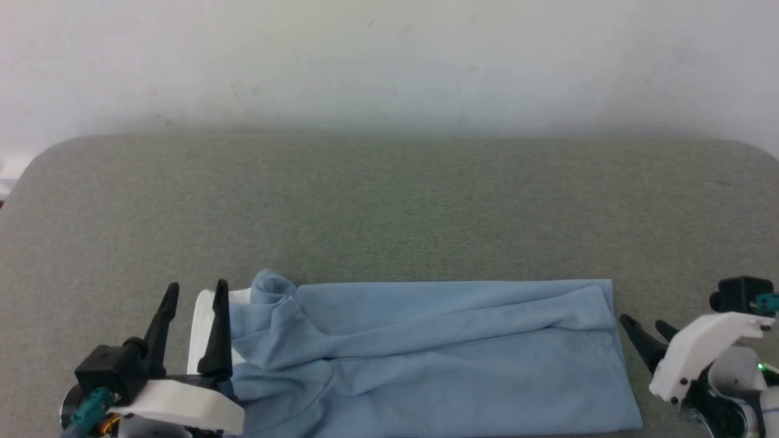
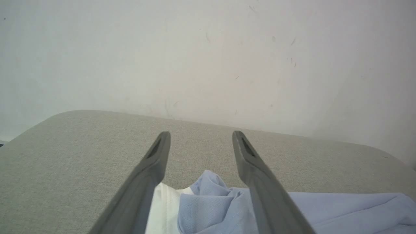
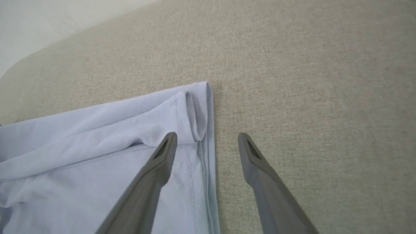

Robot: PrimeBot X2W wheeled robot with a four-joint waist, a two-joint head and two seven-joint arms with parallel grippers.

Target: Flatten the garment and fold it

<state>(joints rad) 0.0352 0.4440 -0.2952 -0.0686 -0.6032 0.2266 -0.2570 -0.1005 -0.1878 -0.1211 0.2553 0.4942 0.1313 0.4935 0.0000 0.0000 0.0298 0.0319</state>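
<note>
Blue fabric of the garment [image 1: 438, 359] lies bunched at its collar [image 1: 202, 331], and with both jaws spread empty we risk folding those creases in.

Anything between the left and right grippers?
The garment, on the grey surface, spans the stretch from left gripper to right gripper; head view shows it.

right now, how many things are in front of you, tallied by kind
garment, light blue: 1
grippers, both open: 2 (left gripper, right gripper)
grey fabric surface: 1
total: 4
</note>
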